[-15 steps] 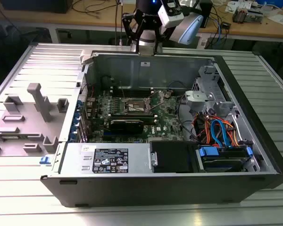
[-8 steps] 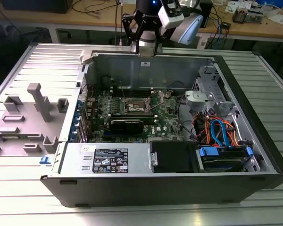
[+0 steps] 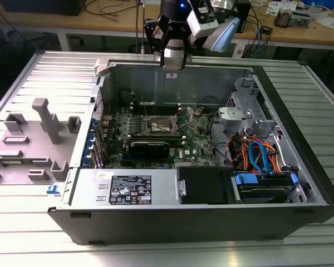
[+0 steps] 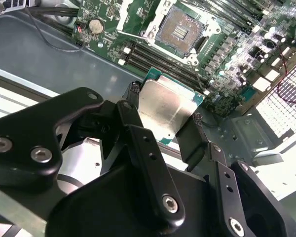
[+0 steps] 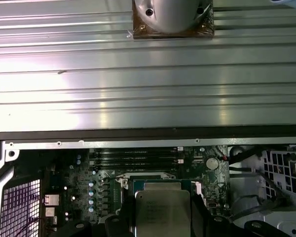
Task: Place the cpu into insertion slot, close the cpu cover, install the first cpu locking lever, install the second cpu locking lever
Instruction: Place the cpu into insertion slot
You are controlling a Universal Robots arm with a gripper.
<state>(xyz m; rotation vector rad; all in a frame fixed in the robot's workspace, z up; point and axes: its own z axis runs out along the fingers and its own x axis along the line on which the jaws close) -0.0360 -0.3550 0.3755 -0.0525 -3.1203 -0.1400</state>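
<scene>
The cpu (image 4: 167, 104) is a flat square chip with a dull silver top and a green edge, and my gripper (image 4: 165, 111) is shut on it by two opposite sides. In the first wrist view the cpu (image 5: 163, 212) hangs above the green motherboard (image 5: 89, 192). In the exterior view my gripper (image 3: 173, 69) hovers over the back wall of the open computer case (image 3: 300, 167). The insertion slot (image 4: 180, 32) lies uncovered, with a dark centre and a silver rim, a short way beyond the chip. From outside, the insertion slot (image 3: 161, 125) sits mid-board. I cannot tell the cpu cover or the levers apart from the rim.
Long black memory slots (image 4: 153, 59) run beside the socket, and a coin battery (image 4: 94, 24) sits near them. A black heatsink block (image 3: 149, 147), a power supply (image 3: 128, 186) and orange and blue cables (image 3: 256, 156) fill the case. Grey fixtures (image 3: 44, 119) stand on the exterior view's left.
</scene>
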